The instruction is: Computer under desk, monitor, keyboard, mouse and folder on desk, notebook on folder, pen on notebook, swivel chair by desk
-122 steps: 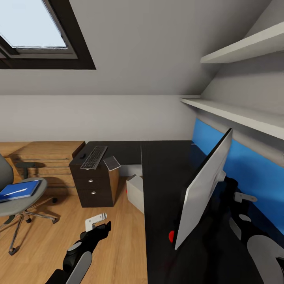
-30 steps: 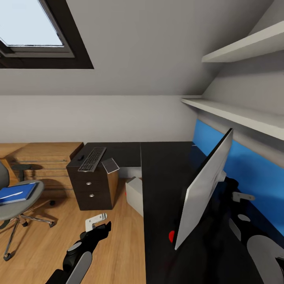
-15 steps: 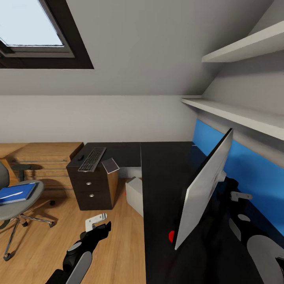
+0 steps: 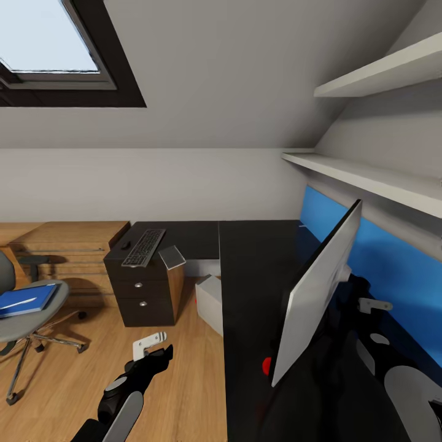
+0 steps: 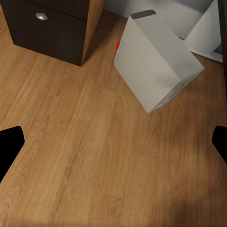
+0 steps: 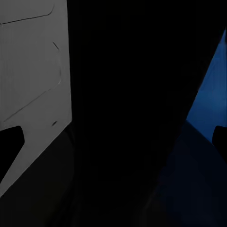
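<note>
The black desk carries the monitor, seen from its silver back. On the desk's left wing lie the keyboard and the small black mouse, and the grey notebook tilts over the edge. The grey computer stands on the floor, partly under the desk. At far left the swivel chair holds the blue folder with the white pen on it. My left gripper hangs open over the floor. My right gripper is open behind the monitor.
A wooden chest of drawers stands against the back wall, left of the black drawer unit. Two white shelves run above the blue wall panel. Wooden floor lies open between the chair and the desk.
Since four seconds ago the view has shifted slightly, so the chair and drawer unit sit a little further left. Over the last second nothing has visibly moved.
</note>
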Controlling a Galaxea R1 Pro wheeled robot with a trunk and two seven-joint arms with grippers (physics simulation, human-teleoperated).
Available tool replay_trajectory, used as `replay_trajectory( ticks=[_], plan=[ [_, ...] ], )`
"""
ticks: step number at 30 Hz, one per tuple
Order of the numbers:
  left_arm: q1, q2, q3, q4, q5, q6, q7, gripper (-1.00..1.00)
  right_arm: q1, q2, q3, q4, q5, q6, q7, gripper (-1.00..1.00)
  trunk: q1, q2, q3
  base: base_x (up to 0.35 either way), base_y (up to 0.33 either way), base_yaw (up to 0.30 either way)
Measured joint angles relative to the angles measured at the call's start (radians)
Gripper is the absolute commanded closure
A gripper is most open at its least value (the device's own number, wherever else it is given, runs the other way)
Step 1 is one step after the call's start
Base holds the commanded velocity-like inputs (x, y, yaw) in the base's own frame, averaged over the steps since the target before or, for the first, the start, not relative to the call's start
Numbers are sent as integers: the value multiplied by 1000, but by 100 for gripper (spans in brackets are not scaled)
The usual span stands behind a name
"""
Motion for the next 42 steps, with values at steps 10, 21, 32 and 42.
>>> replay_trajectory(
  ticks=[10,21,32,42],
  plan=[
    [0,0,0,0,0,0,0,-100,0,0,0,0,1,0,0,-100,0,0,0,-257,0,0],
    [0,0,0,0,0,0,0,-100,0,0,0,0,1,0,0,-100,0,0,0,-330,0,0],
    [0,0,0,0,0,0,0,-100,0,0,0,0,0,0,0,-100,0,0,0,-336,0,0],
    [0,0,0,10,0,0,1,-100,0,19,6,-13,-1,8,-3,-100,0,0,0,-331,10,0]
  ],
)
